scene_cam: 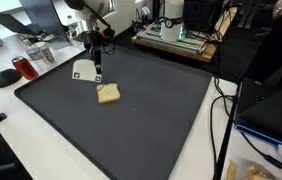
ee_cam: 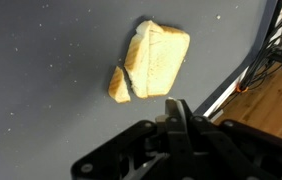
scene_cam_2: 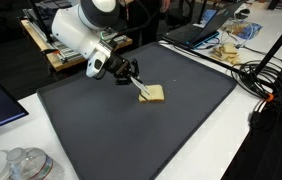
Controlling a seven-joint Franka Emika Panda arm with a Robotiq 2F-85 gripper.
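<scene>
**A:** Counting left to right: one gripper [scene_cam: 97, 77], one bread piece [scene_cam: 108, 94] and its cut-off corner, one dark mat [scene_cam: 161, 125].

**B:** Fingers pinched tight together, a thin white object between them, tips just beside the bread piece!

**A:** It's lying flat on the mat, towards the far-left corner, well clear of every edge.

**B:** Wide bare mat to its right and front. Cables [scene_cam: 217, 110] crowd just past the mat's right edge.

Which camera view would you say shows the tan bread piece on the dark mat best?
The wrist view: the bread piece looms large, and the split near one corner is plain. In both exterior views it is only a small tan block on the mat, near the end effector.
</scene>
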